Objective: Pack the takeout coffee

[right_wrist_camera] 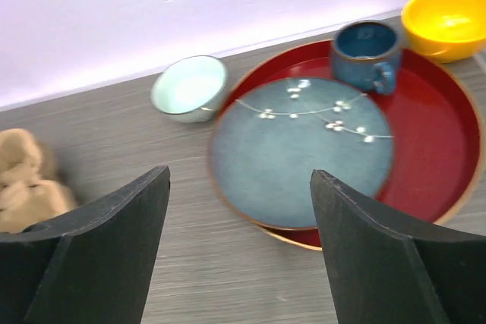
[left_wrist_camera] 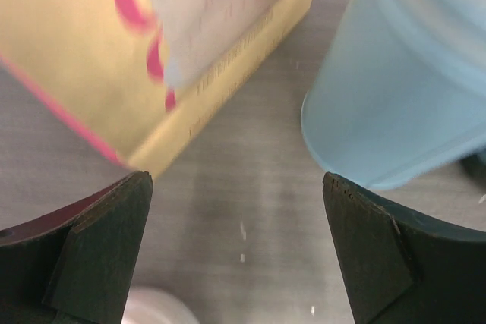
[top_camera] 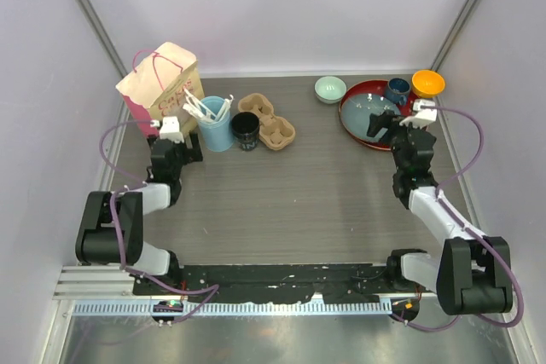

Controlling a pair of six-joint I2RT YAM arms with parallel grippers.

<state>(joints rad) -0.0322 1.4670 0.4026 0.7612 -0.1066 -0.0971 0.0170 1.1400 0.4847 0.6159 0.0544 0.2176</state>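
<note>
Hovering spread between the bag (top_camera: 153, 83) and blue cup (top_camera: 215, 130), the left hand (left_wrist_camera: 237, 180) risks toppling that cup while reaching the black coffee cup (top_camera: 245, 132) just right of it; the right hand (right_wrist_camera: 241, 174) is spread too.

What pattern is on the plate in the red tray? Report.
Plate: grey-blue, white blossom sprigs; best in right wrist view.

Coffee cup (top_camera: 245, 130) between utensil cup (top_camera: 216, 131) and carrier (top_camera: 270, 122), mug (right_wrist_camera: 367, 56) on tray (right_wrist_camera: 434, 166)

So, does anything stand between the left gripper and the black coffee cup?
Yes. The light-blue utensil cup stands between the left gripper and the black cup, which sits beside the cardboard carrier.
</note>
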